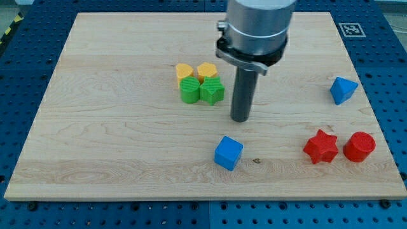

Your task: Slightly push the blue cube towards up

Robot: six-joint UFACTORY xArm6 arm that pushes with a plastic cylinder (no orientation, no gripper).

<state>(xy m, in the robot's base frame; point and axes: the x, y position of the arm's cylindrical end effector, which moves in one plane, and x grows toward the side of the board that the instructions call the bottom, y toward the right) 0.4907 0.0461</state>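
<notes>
The blue cube (228, 152) lies on the wooden board (114, 140), below the middle and a little to the right. My tip (240, 119) stands just above the cube in the view, slightly to its right, with a small gap between them. The rod hangs from the grey arm at the view's top.
A tight cluster sits left of the rod: a yellow block (184, 70), a yellow heart-like block (206, 70), a green cylinder-like block (189, 90) and a green star (212, 91). A blue triangular block (343, 90) is at the right. A red star (320, 147) and a red cylinder (359, 146) are at the lower right.
</notes>
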